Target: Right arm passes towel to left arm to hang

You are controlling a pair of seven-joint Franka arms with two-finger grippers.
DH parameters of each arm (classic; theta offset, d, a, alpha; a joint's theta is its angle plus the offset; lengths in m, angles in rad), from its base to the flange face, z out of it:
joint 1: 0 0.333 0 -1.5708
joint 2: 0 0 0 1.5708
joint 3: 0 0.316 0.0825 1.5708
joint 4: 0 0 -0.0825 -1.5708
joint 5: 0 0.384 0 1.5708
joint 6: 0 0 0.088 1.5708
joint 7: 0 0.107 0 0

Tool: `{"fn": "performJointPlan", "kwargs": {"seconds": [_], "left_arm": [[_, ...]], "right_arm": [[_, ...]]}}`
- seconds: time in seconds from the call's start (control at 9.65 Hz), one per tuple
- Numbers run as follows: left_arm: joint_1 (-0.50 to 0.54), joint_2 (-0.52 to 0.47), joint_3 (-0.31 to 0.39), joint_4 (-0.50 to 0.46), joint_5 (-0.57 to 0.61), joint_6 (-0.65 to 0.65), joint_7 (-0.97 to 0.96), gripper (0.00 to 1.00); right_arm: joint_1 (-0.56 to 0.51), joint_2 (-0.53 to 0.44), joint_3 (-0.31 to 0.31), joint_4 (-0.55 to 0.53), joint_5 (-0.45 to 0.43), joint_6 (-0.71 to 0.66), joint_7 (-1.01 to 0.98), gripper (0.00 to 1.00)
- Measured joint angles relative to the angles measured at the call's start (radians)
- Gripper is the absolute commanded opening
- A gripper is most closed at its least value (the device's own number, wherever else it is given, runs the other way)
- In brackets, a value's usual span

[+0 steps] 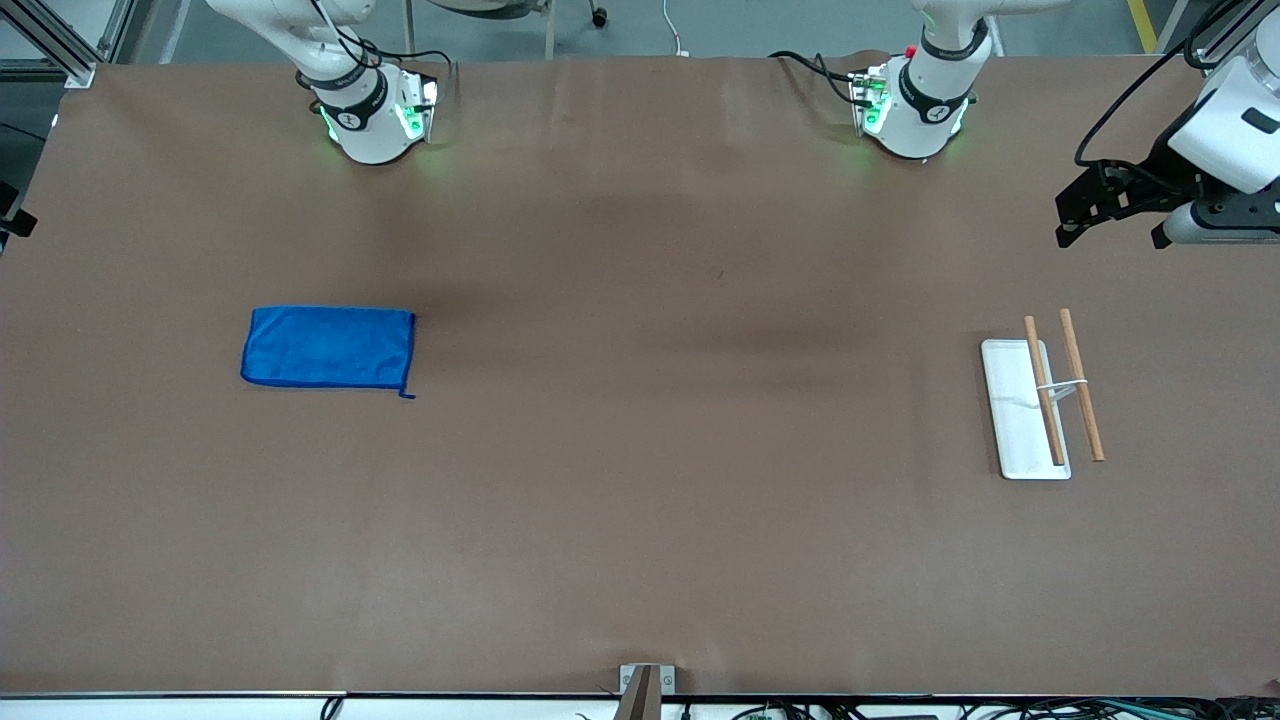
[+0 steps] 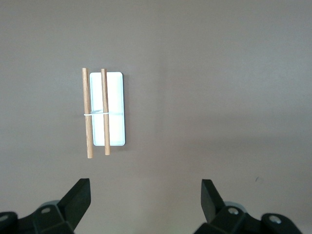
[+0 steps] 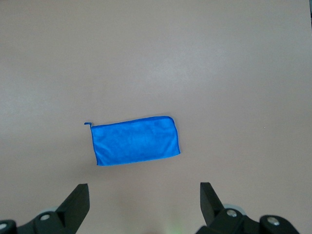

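Observation:
The bright blue towel point(image 1: 328, 347) point(image 3: 135, 140) lies flat and folded on the brown table toward the right arm's end, its small loop at one corner. My right gripper point(image 3: 144, 187) hangs open high above the table, far from the towel, with nothing between its fingers; the front view shows only a bit of it at the left edge. My left gripper point(image 1: 1075, 215) point(image 2: 146, 185) is open and empty, up in the air over the left arm's end of the table. Below it stands a small rack with two wooden rods point(image 1: 1081, 385) point(image 2: 87, 112) over a white base point(image 1: 1010, 420) point(image 2: 115, 97).
The two arm bases point(image 1: 370, 115) point(image 1: 915, 105) stand along the table's edge farthest from the front camera. A small bracket point(image 1: 645, 685) sits at the table's nearest edge. Bare brown tabletop stretches between the towel and the rack.

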Motion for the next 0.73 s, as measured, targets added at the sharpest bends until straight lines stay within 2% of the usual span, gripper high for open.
{"fn": "performJointPlan", "kwargs": {"seconds": [0.41, 0.73], "left_arm": [[0.001, 0.0, 0.0, 0.0, 0.0, 0.0, 0.0, 1.0], [0.002, 0.0, 0.005, 0.001, 0.0, 0.0, 0.003, 1.0]], "right_arm": [[0.0, 0.003, 0.0, 0.0, 0.0, -0.004, -0.002, 1.0], [0.006, 0.054, 0.004, -0.03, 0.001, -0.025, -0.004, 1.0]]}}
